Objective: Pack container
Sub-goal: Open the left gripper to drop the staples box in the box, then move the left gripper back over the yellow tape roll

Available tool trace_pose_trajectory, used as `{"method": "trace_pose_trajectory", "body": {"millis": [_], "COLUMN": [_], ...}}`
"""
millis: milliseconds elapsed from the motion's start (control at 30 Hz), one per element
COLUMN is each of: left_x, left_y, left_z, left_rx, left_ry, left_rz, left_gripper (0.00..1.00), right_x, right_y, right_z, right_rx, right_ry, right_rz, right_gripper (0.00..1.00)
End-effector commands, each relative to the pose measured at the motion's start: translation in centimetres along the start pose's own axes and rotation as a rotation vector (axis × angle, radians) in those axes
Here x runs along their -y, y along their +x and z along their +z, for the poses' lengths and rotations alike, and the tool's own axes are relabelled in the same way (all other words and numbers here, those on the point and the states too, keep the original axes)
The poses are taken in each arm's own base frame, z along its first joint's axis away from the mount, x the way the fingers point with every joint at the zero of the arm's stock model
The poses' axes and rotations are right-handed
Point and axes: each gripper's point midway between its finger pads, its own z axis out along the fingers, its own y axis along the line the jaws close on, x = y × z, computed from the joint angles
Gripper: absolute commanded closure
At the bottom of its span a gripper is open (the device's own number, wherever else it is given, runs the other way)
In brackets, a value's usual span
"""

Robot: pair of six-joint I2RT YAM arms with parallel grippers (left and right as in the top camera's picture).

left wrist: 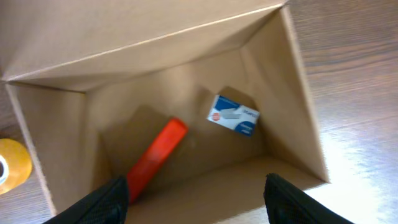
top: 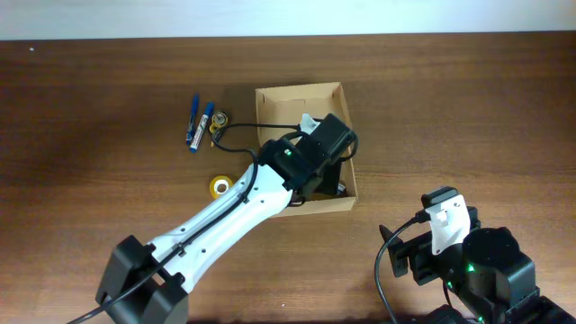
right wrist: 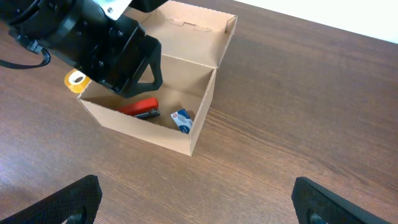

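Note:
The container (top: 297,90) is an open brown cardboard box at the table's middle, its flap lid folded back on the far side. My left gripper (top: 329,144) hovers over its opening. In the left wrist view the left gripper (left wrist: 196,200) stands open with nothing between its black fingers (left wrist: 112,196), looking down past the container's wall (left wrist: 155,74). On the floor inside lie a red stapler (left wrist: 155,158) and a small blue-and-white box (left wrist: 233,115). My right gripper (right wrist: 199,199) is open and empty over bare table, near the container (right wrist: 202,102), low right in the overhead view (top: 423,225).
A yellow tape roll (top: 220,185) lies just left of the container. Two blue pens (top: 193,121) and a smaller tape roll (top: 220,119) lie further back on the left. The left arm's white link (top: 225,211) crosses the table diagonally.

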Motion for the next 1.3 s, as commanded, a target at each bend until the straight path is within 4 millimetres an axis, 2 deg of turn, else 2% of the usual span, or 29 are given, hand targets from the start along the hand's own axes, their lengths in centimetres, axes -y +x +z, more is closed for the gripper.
{"method": "trace_pose_trajectory", "body": {"millis": [0,200,467,767,1267], "left_x": [-1.8,-3.5,-4.0,-5.7,-6.3], "left_y": [1.0,2.6,3.7,3.3,3.0], "left_z": [0.7,2.1,3.4,3.7,3.7], "left_rx": [-0.012,-0.067,-0.087,-0.092,-0.080], "left_ry": [-0.062,-0.088,-0.089,-0.116,-0.140], "left_rz": [-0.005,-0.044,-0.048,-0.037,0.013], "left_gripper": [0.31,0.31,0.31,0.31,0.31], "right_x": [-0.1,-0.1,-0.1,-0.1,-0.1], "right_y": [-0.2,-0.2,-0.2,-0.2,-0.2], "right_z": [-0.2,-0.2,-0.2,-0.2,-0.2], "right_rx": [0.011,0.011,0.011,0.011,0.011], "right_ry": [-0.002,-0.002,-0.002,-0.002,-0.002], "right_rz": [0.000,0.000,0.000,0.000,0.000], "right_gripper": [0.01,0.01,0.01,0.01,0.01]}}
